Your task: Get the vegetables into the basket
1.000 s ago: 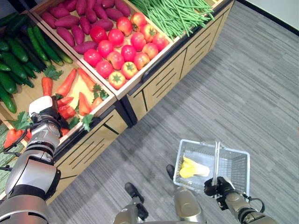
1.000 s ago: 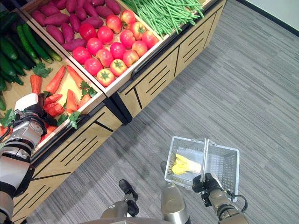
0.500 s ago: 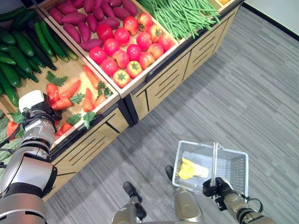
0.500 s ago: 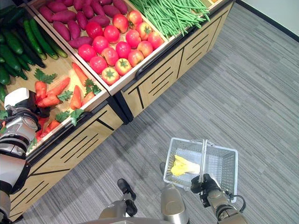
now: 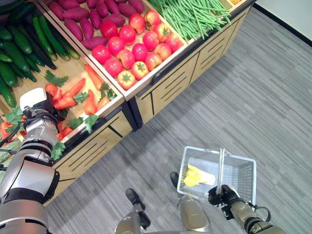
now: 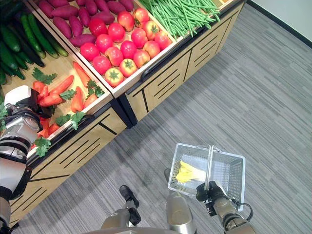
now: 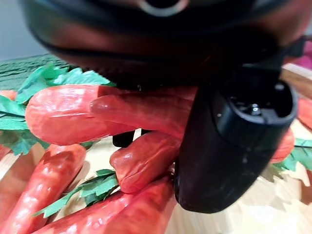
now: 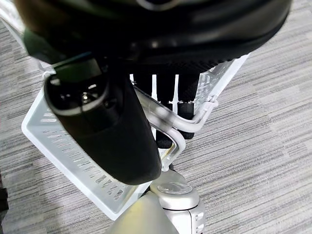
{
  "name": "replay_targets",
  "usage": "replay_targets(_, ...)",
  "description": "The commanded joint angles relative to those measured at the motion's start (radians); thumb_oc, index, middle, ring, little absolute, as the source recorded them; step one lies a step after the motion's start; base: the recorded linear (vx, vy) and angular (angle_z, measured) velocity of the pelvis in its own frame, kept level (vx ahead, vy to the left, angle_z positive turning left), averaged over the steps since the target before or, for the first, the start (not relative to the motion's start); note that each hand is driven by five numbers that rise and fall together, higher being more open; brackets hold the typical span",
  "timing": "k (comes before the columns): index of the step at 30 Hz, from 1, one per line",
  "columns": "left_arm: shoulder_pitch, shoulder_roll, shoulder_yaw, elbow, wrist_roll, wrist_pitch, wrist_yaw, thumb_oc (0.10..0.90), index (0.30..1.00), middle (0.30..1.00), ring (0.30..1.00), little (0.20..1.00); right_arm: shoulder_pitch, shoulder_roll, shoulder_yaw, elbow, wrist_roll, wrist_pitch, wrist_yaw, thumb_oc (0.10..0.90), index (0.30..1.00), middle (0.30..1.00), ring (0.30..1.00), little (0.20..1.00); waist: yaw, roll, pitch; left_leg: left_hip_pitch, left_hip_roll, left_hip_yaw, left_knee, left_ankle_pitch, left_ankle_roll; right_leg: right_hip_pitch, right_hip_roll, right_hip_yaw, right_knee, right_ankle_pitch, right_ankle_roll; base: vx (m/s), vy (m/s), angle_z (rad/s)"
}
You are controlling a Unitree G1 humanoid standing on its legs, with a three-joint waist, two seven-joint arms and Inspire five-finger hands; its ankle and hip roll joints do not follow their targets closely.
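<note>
The left hand is down in the carrot compartment at the front left corner of the wooden produce stand; its wrist view shows the thumb lying against a pile of carrots with green tops, and the fingers are closed round one. More carrots lie loose along the front edge of that compartment; cucumbers fill the section behind it, towards the stand's left side; sweet potatoes and tomatoes share the middle section, the tomatoes nearer the front edge; green beans are heaped at the right end. The right hand is curled round the handle of a light grey plastic basket, which hangs over the grey striped floor, well apart from the stand's front edge; a yellow leafy vegetable lies inside the basket, against its left wall.
</note>
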Motion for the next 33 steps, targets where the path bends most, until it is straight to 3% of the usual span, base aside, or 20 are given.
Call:
replay_targets(1,-0.051,0.040,0.000,-0.018,-0.024,-0.001,0.070,0.400,0.300,0.300,0.300,0.300,0.095,-0.023,0.050,0.024,-0.050,0.027,0.007,0.400,0.300,0.300,0.300,0.300,0.028,0.014,0.016,0.022,0.006,-0.093,0.003,-0.004,-0.073,-0.054,-0.010,-0.113,0.024,0.022,0.029,0.04,-0.014,0.08)
replay_targets(13,-0.037,0.131,0.041,-0.320,0.014,-0.027,0.178,0.400,0.300,0.300,0.300,0.300,0.124,-0.029,0.028,0.034,-0.081,0.016,0.002,0.400,0.300,0.300,0.300,0.300,0.042,0.013,-0.022,0.052,0.001,-0.112,0.003,-0.014,-0.074,-0.003,-0.016,-0.134,0.003,0.019,0.031,0.01,-0.008,0.07)
replay_targets(24,-0.028,0.217,0.069,-0.456,0.048,-0.049,0.215,0.400,0.300,0.300,0.300,0.300,0.136,-0.042,0.013,0.052,-0.112,0.013,0.003,0.400,0.300,0.300,0.300,0.300,0.049,0.014,-0.054,0.086,0.000,-0.119,0.003,-0.022,-0.075,0.041,-0.018,-0.143,-0.006,0.015,0.033,0.01,-0.003,0.02)
replay_targets(33,0.157,0.205,0.199,-0.647,0.063,-0.060,0.163,0.400,0.300,0.300,0.300,0.300,0.139,-0.039,-0.036,0.062,-0.116,0.036,0.012,0.400,0.300,0.300,0.300,0.300,0.069,0.008,-0.099,0.142,-0.009,-0.143,0.003,-0.038,-0.070,0.114,-0.025,-0.160,-0.003,-0.008,0.035,0.02,-0.008,0.03)
